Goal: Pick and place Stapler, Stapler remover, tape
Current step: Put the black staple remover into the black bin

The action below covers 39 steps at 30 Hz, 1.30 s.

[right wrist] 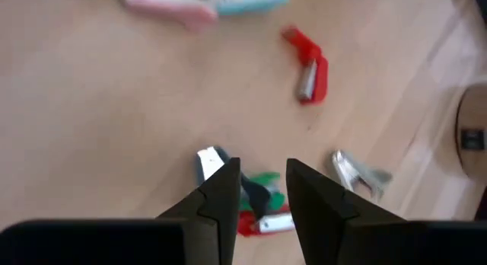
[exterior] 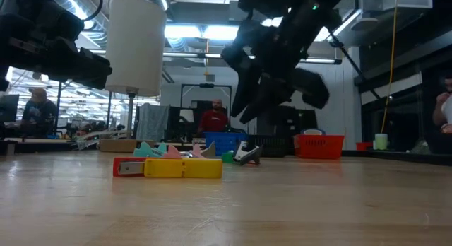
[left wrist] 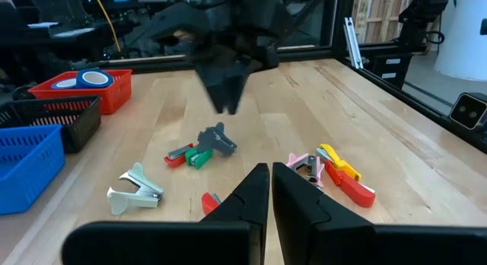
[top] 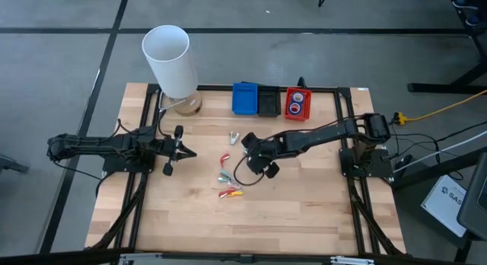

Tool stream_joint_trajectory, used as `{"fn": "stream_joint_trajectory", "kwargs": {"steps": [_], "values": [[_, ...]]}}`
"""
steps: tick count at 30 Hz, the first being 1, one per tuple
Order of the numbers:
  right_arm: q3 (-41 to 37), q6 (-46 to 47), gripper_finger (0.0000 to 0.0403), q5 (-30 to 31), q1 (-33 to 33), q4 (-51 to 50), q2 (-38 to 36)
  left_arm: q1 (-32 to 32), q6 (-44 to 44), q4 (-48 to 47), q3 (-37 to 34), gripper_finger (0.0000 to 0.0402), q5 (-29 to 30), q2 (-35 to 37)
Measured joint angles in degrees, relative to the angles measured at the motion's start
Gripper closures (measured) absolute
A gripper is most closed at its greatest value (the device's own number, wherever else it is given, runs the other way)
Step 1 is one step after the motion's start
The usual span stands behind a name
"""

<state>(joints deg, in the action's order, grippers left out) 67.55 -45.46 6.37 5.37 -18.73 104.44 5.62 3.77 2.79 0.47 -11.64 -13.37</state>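
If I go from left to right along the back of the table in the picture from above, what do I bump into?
White cylinder → blue bin → black bin → red bin with two blue tape rolls inside.

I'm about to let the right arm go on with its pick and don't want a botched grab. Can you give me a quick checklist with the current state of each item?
1. Right tool lined up over a piece: ok, the green and red stapler shows between its fingers.
2. Right tool's grip on that stapler: not yet, fingers are apart.
3. Neighbours clear of the tool: ok, the red stapler and the silver staple remover lie apart from it.
4. Left tool out of the way: ok, shut and waiting at the table's left side.
5. Bins reachable: ok, the blue bin, black bin and red bin stand at the far edge.
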Motion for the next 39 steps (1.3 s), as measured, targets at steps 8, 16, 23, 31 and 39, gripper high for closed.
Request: {"fn": "stream_joint_trajectory", "kwargs": {"steps": [8,16,23,31,39], "values": [[0.0,-0.2,0.0294,-1.1,-2.5,2.2,2.5,0.0,0.0,0.0,0.0,0.0386,0.0,0.0],[-0.2,-0.4,0.0294,-4.3,-4.5,2.3,2.8,0.0,0.0,0.0,0.0,0.0386,0.0,0.0],[-0.3,-3.1,0.0294,-6.6,-5.2,1.8,3.5,0.0,0.0,0.0,0.0,0.0386,0.0,0.0],[-0.4,-4.3,0.0313,-6.6,-5.6,3.2,5.6,0.0,0.0,0.0,0.0,0.0386,0.0,0.0],[-0.1,-2.5,0.0392,-6.9,-6.3,3.3,5.4,0.0,0.0,0.0,0.0,0.0386,0.0,0.0]]}}
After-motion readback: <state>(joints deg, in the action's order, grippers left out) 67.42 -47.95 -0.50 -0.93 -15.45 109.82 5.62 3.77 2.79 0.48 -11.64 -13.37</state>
